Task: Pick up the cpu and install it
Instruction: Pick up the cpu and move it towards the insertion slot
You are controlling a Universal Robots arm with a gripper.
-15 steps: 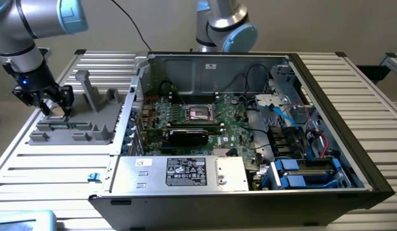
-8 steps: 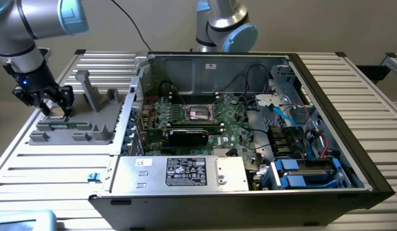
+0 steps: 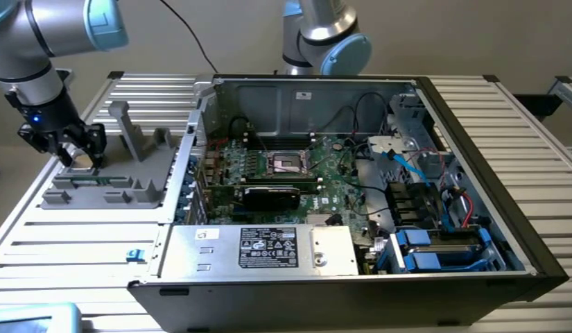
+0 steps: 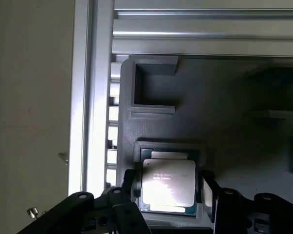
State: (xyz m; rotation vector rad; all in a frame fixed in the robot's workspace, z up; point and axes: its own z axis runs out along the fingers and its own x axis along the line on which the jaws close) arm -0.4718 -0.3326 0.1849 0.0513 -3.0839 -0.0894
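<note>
Cpu (image 4: 167,181) sits in grey holder (image 4: 151,122) at the exterior view's left, flanked by the spread gripper (image 4: 168,189), not pinched yet. We judge it light, rigid, slick-topped, fragile underneath; grip opposite edges.

The cpu (image 4: 167,183) is topped with glossy silver metal — the grey tray (image 4: 224,122) is finished in matt, fine-textured plastic.

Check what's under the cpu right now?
The cpu lies in a square recess of the grey holder, and the recess rim shows around it. The recess floor beneath cannot be seen, since the chip itself covers it.
</note>
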